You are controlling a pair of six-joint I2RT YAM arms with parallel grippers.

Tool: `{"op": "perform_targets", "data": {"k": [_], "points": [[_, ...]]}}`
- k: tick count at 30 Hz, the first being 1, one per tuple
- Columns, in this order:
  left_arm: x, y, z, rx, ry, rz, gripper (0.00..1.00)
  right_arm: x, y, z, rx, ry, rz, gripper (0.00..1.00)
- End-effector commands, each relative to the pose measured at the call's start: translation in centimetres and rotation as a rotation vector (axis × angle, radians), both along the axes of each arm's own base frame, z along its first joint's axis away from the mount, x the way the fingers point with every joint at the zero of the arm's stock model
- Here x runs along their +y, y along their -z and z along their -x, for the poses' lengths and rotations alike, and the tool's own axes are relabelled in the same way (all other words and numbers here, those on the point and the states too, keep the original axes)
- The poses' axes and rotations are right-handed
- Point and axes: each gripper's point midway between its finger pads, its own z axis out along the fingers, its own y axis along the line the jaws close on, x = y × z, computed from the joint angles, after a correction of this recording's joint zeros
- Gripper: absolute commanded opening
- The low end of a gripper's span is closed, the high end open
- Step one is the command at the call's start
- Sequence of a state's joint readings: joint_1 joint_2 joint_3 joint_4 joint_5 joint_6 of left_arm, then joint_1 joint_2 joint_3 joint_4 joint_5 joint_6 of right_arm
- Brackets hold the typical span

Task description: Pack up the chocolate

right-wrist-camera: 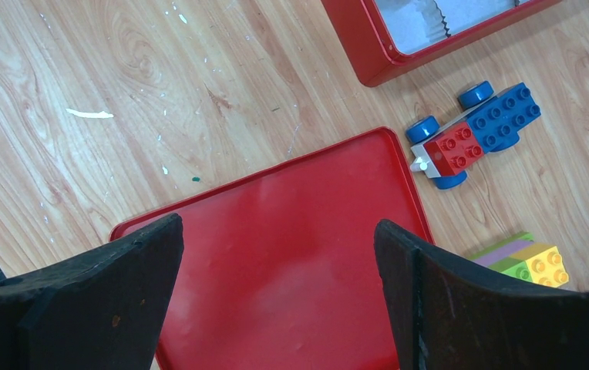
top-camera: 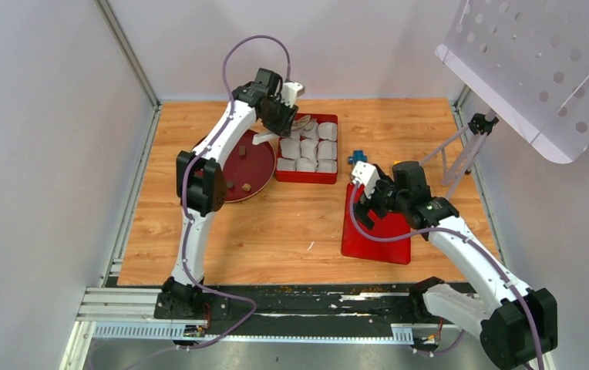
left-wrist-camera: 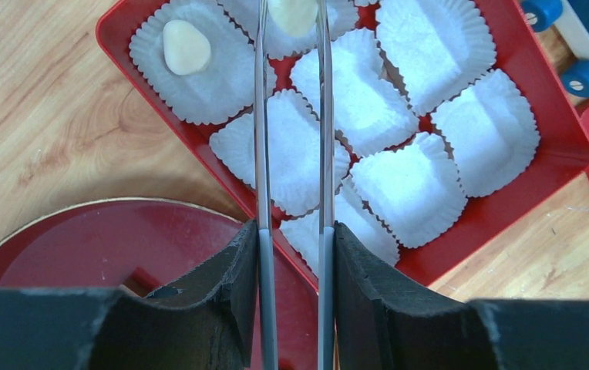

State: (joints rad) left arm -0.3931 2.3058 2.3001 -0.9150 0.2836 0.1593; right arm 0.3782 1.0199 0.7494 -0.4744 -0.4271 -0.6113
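The left end effector (left-wrist-camera: 293, 231) is clamped on a pair of thin metal tweezers (left-wrist-camera: 262, 154), probably because the lumps are too small for its broad fingers to pick cleanly. The tweezer tips reach over the red box (left-wrist-camera: 553, 100) of white paper cups (left-wrist-camera: 411, 189) and bracket a pale chocolate (left-wrist-camera: 291, 11) at the top edge of the left wrist frame. Whether that lump is pinched or already sits in its cup cannot be told. A second pale chocolate (left-wrist-camera: 186, 46) lies in the cup at the upper left, while the other cups in view look empty, so packing seems barely begun. The top view shows the supply: small dark chocolates (top-camera: 243, 150) on the round maroon plate (top-camera: 257, 166), left of the box. The left wrist view catches part of the plate at lower left. The right end effector (right-wrist-camera: 280, 227) hangs with its jaws wide apart and nothing between them, over the flat red lid (right-wrist-camera: 299, 200) on the counter (right-wrist-camera: 122, 77), apparently waiting to close the box. Its wrist view makes out the block-built toy car (right-wrist-camera: 472, 135).
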Motion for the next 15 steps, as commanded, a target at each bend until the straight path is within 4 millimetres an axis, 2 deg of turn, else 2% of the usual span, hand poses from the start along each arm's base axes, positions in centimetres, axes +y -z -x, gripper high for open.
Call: {"op": "perform_targets", "data": {"k": [1,4,8,15], "points": [[-0.9,-1.4,-1.9,-0.078,-0.011,0.028,0.29,0.1,-0.4,-0.4,-0.02,-0.006,0.0,0.94],[-1.2,-0.9,-2.5,-0.084,-0.018,0.032,0.37,0.0,-0.2,-0.3,-0.011,-0.004,0.0,0.94],[-1.6,-1.4,-3.2,-0.112,-0.021,0.041,0.41,0.1,0.0,-0.2,-0.004,-0.009,0.001,0.94],[-1.7,-2.0,-2.9,-0.11,-0.015,0.058,0.49,0.2,0.2,-0.2,0.002,-0.011,-0.001,0.94]]}}
